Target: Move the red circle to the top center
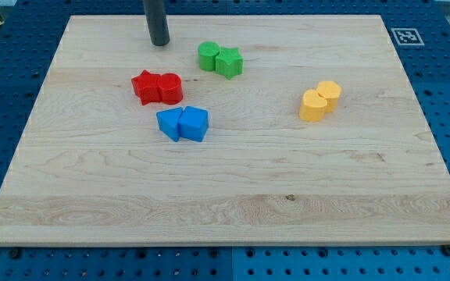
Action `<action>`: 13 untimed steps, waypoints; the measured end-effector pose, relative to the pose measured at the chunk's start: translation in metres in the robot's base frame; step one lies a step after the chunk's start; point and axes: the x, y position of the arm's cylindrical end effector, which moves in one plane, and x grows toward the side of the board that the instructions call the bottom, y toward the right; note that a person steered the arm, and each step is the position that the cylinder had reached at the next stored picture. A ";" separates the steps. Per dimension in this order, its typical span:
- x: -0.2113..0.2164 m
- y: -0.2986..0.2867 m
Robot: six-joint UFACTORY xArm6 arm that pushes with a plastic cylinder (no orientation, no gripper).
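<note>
The red circle (170,88) lies left of the board's centre, touching a red star (146,86) on its left. My tip (159,43) rests on the board near the view's top, above and slightly left of the red circle, well apart from it. No block touches the tip.
A green circle (208,55) and a green star (228,62) touch each other right of the tip. Two blue blocks (183,123) sit below the red pair. A yellow pair (319,101) lies at the right. The wooden board (225,195) rests on a blue pegboard table.
</note>
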 end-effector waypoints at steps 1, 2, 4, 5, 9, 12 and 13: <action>0.004 0.000; 0.057 0.006; 0.087 0.088; 0.137 0.119; 0.205 0.120; 0.199 0.064; 0.181 0.041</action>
